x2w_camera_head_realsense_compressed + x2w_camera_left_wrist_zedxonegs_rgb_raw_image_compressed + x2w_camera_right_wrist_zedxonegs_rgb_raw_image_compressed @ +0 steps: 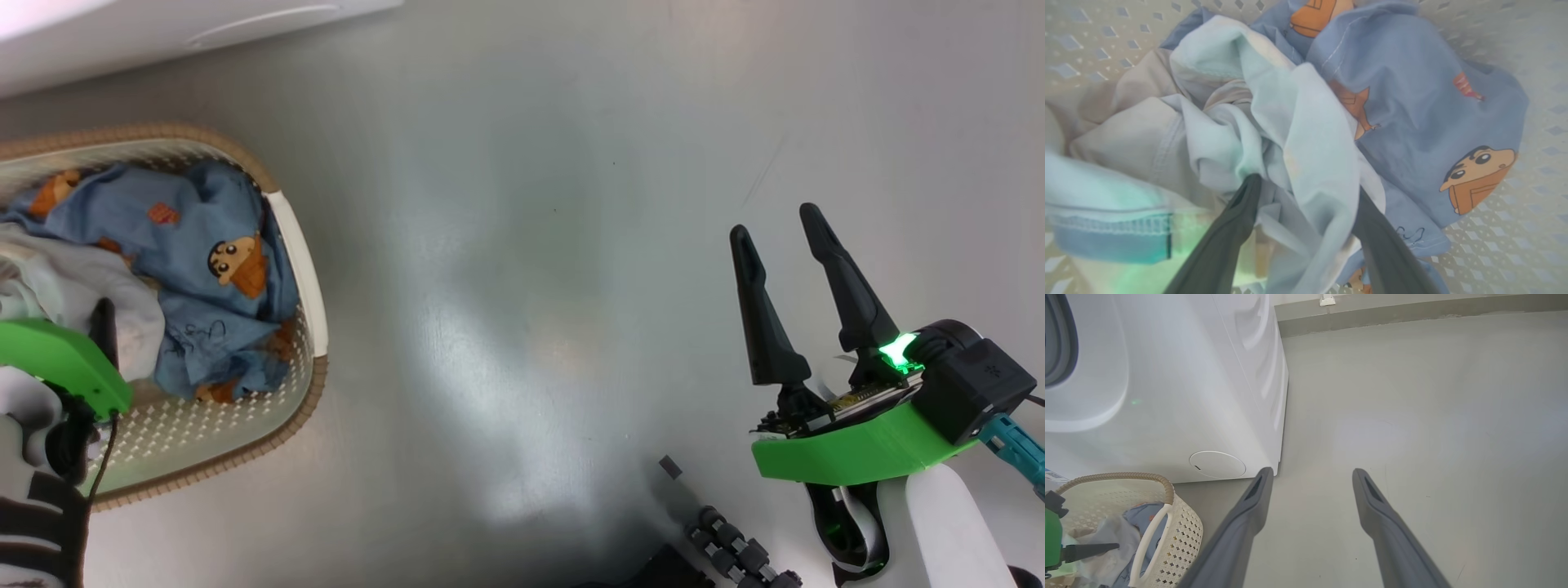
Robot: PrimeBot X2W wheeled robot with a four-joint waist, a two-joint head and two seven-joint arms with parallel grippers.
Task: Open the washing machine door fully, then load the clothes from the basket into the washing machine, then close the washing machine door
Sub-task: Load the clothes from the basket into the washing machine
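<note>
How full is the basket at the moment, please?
Partly full: crumpled blue and pale clothes lie inside the basket, bare perforated plastic showing beside them.

The left gripper (1306,184) sits at the lower left of the head view with its two dark fingers (1229,228) spread wide, its green wrist shell (57,359) tilted over the pale forearm (20,400). The right gripper (774,222) hangs at the lower right, well apart from the left, its long fingers likewise parted wide in free air and pointing up that view with a slight lean to the left. Behind those fingers sit a second green shell (857,449), a lit green lamp (896,349), a black wrist housing (971,384) and a white forearm (939,523).
</note>
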